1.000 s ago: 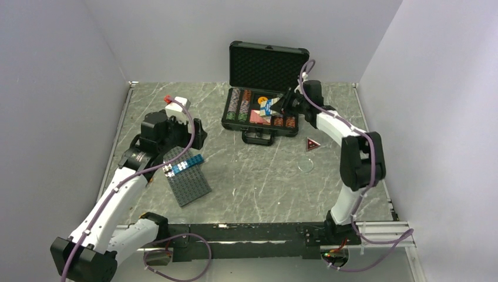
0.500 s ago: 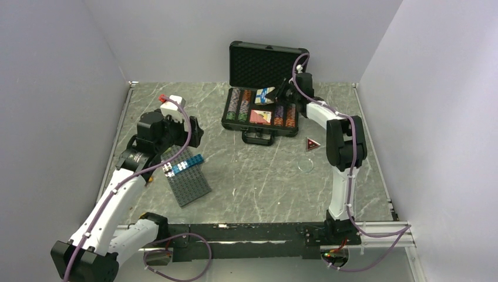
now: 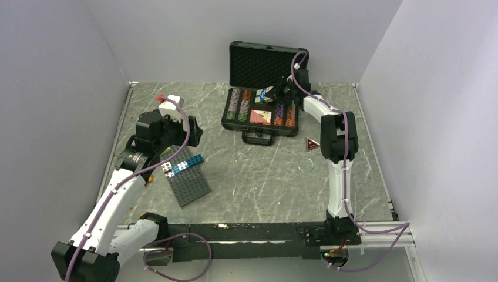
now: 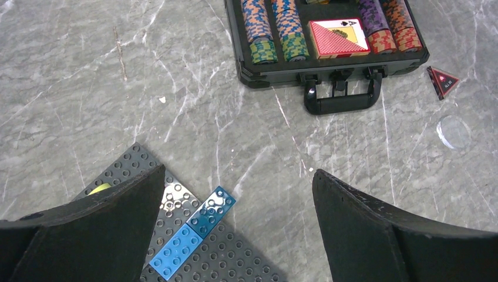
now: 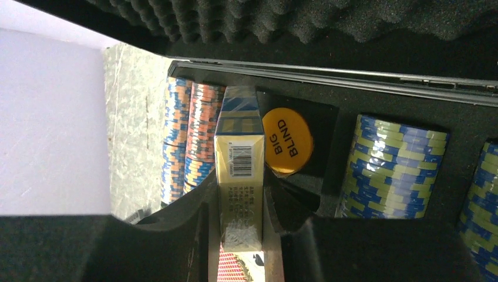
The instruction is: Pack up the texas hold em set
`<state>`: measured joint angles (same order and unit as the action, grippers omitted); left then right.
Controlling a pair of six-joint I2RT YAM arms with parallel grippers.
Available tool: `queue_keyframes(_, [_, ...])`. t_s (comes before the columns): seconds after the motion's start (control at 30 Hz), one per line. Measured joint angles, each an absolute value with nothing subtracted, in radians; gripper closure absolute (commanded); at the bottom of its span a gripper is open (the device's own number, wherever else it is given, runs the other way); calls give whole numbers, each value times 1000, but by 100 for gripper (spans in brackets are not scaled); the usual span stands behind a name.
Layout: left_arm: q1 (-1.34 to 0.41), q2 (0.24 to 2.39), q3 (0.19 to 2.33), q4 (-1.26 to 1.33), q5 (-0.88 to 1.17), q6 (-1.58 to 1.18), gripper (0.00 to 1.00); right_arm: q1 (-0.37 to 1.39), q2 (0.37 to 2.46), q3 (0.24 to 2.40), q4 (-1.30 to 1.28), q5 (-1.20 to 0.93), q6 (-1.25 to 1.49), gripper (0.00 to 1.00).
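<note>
From above, your left hand (image 3: 194, 130) hangs over the bench (image 3: 258, 188), spread wide and holding nothing. The studded building plate (image 3: 189, 181) with its blue bricks (image 3: 187, 165) lies just below it on the near side. The open black case (image 3: 259, 126) sits well off to that hand's right, with its lid (image 3: 267, 60) upright. Your right hand (image 3: 275, 94) is over the back of the case, clamped on a card deck (image 3: 265, 94). The red triangle (image 3: 312, 144) and the clear disc (image 3: 305, 165) lie on the bench behind that hand, toward the arm bases and outside the case.

From the left wrist, the plate and bricks sit under the hand's left finger. The case lies ahead and to the right, its handle (image 4: 340, 101) facing you. Inside are chip rows (image 4: 276, 32) and a second, red-backed deck (image 4: 339, 38). The triangle and disc lie further right.

From the right wrist, the fingers (image 5: 164, 247) pinch the held deck edgewise, barcode face toward you. An orange disc (image 5: 286, 141) marked BIG BLIND sits in a foam pocket just right of the deck's far end, with chip rows on both sides. You cannot tell whether the deck touches the case.
</note>
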<state>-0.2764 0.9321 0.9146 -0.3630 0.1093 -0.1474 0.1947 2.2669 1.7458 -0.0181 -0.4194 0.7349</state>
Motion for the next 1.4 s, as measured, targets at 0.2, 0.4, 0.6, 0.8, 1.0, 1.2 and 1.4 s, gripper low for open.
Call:
queue_keyframes(0.2, [-271,932,915,-363,115,-152,1,193,2320,1866,-140,-429,737,100])
queue_keyframes(0.4, [-268,932,915,-363,120,-153,1,191,2340,1921,-206,-424,733,70])
queue_keyframes(0.6, [-264,932,915,-363,127,-155,1,192,2339,1898,-214,-367,696,34])
queue_keyframes(0.8, [-258,932,915,-363,131,-155,1,200,2275,1882,-249,-287,599,26])
queue_keyframes(1.0, [-255,932,914,-363,136,-156,1,197,2253,1890,-296,-216,505,29])
queue_keyframes(1.2, [-253,932,914,-363,137,-162,1,197,2254,1901,-326,-199,469,41])
queue_keyframes(1.4, [-252,932,914,-363,141,-163,1,208,2262,1903,-329,-200,446,47])
